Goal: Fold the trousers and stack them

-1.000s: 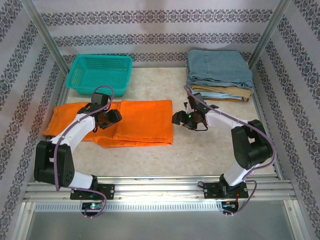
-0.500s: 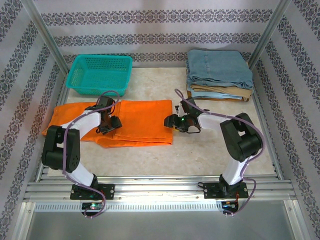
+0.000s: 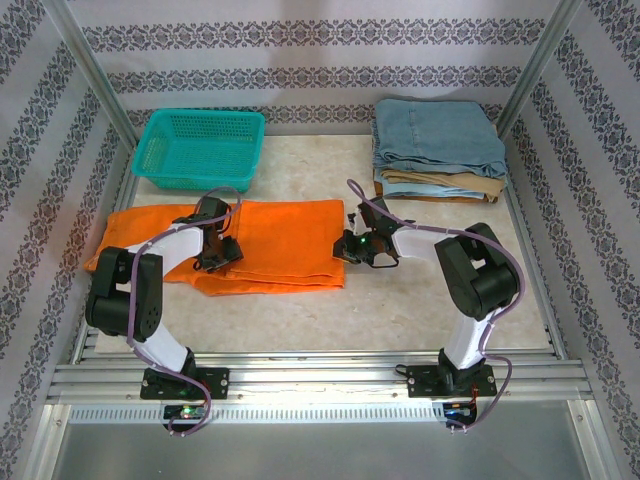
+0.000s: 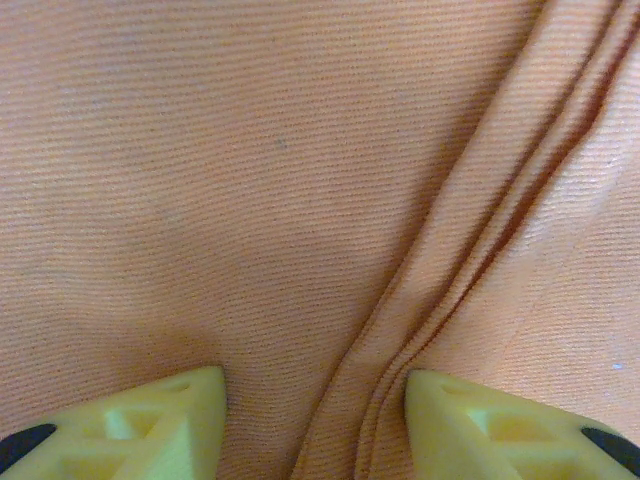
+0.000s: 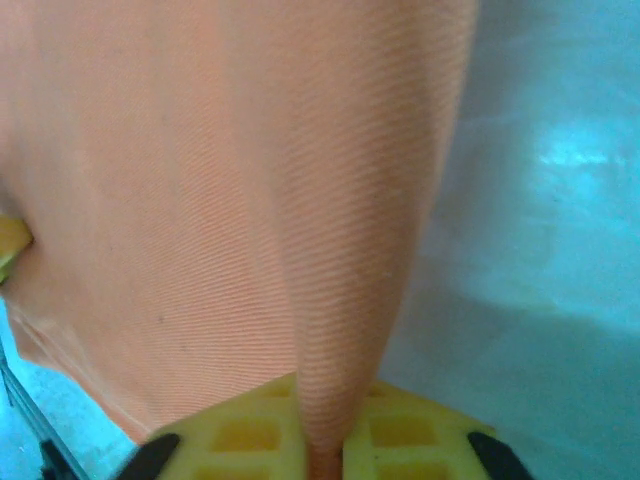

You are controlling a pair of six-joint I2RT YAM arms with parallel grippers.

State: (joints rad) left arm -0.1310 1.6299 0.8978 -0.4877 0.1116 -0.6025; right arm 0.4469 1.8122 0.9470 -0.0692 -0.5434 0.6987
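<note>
Right wrist: right claw [image 5: 320,445] clamped on edge of bright orange cloth trousers [image 5: 230,200]. Left claw [image 4: 315,425] apart, fold ridge [image 4: 400,320] btwn its tips.

1. My right jaws slid left over the worktop [image 3: 400,300]. A second ago they were clear of the trousers [image 3: 285,235], now they're at the cloth's right edge.
2. Right jaws were apart before. Now they're clamped on that orange edge, with cloth squeezed between my yellow fingers [image 5: 410,430] in the right wrist view.
3. My right arm [image 3: 480,275] folded up: the elbow pulled in toward the middle, and the forearm now lies low, pointing at the cloth.
4. My left arm [image 3: 125,295] folded too: the elbow came up from down by the base to beside the trousers' left end.
5. Left jaws shifted a bit toward the cloth's near edge.
</note>
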